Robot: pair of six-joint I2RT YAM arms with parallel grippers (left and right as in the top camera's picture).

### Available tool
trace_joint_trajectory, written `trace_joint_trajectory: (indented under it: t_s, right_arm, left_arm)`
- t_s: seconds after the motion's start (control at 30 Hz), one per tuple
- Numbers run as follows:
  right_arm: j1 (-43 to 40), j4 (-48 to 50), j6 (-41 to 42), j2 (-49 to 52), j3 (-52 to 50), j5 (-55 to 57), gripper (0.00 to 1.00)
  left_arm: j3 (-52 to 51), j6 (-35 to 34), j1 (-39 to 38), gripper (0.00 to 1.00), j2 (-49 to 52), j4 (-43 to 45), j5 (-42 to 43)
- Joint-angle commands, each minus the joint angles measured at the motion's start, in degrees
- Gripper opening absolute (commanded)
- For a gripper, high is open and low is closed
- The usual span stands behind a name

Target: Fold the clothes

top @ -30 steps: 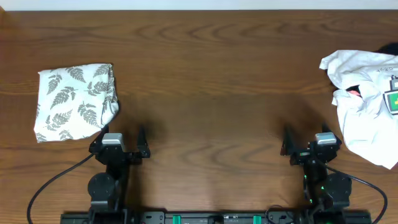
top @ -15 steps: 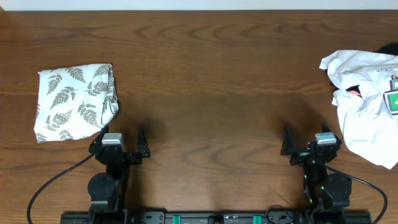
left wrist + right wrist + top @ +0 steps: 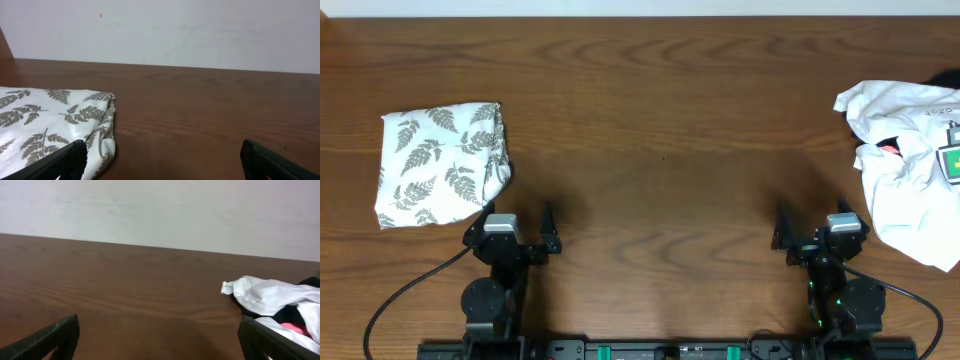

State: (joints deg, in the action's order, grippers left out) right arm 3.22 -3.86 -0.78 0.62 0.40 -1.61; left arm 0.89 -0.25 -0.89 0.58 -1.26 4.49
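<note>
The folded clothes (image 3: 442, 163) lie just ahead-left of the left gripper (image 3: 510, 224) (jaws spread).

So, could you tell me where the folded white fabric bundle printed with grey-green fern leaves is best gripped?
Probably the near right corner of the fern-leaf bundle, where the stacked layers form a thick rounded edge. The open left gripper sits just beside it, so approach from the robot's side, pinching all layers.

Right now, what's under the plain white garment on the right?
A black item pokes out at the far edge of the white garment, and a pink scrap shows through a gap in its folds. How far either extends underneath is covered.
</note>
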Motion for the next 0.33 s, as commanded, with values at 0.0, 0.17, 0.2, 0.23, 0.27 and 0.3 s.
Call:
trace_joint_trajectory:
  t_s: [0.0, 0.17, 0.2, 0.23, 0.27, 0.3]
  right_arm:
    - [0.5, -0.3, -1.0, -0.3, -0.1, 0.3, 0.99]
    - [0.5, -0.3, -1.0, -0.3, -0.1, 0.3, 0.99]
    - [0.5, -0.2, -1.0, -0.3, -0.1, 0.3, 0.99]
    - [0.5, -0.3, -1.0, -0.3, -0.1, 0.3, 0.99]
    - [0.5, -0.3, -1.0, -0.3, -0.1, 0.3, 0.99]
    - [0.5, -0.3, -1.0, -0.3, -0.1, 0.3, 0.99]
  left_arm:
    - [-0.7, -0.9, -0.1, 0.98, -0.3, -2.3, 1.0]
    - [-0.7, -0.9, -0.1, 0.98, -0.3, -2.3, 1.0]
    - [-0.7, -0.9, -0.1, 0.98, -0.3, -2.4, 1.0]
    - [-0.7, -0.9, -0.1, 0.98, -0.3, -2.4, 1.0]
    - [-0.7, -0.9, -0.1, 0.98, -0.3, -2.4, 1.0]
    - [-0.7, -0.9, -0.1, 0.98, -0.3, -2.4, 1.0]
